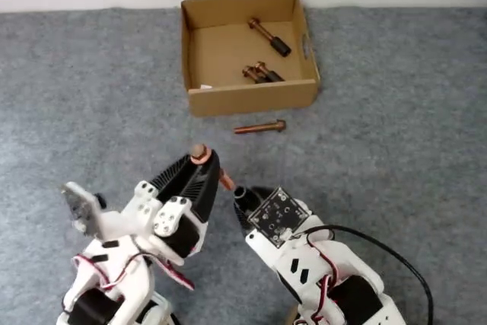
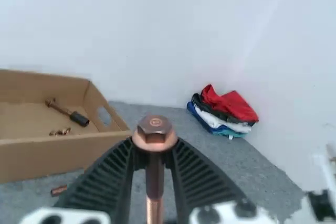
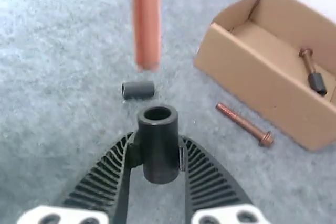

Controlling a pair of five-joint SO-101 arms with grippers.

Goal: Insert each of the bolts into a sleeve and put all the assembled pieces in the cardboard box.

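My left gripper is shut on a copper bolt just under its hex head, which sits above the fingertips, and the shaft slants down toward the right arm. My right gripper is shut on a black sleeve with its open bore facing up. The bolt's tip hangs a short way above and beyond the bore, apart from it. A second bolt lies on the carpet before the cardboard box. A loose sleeve lies on the carpet beyond the held one. Three assembled pieces lie in the box.
Grey carpet covers the table, with open room to either side of the arms. The box stands against the white wall at the back. A pile of folded clothes lies on the floor by the wall.
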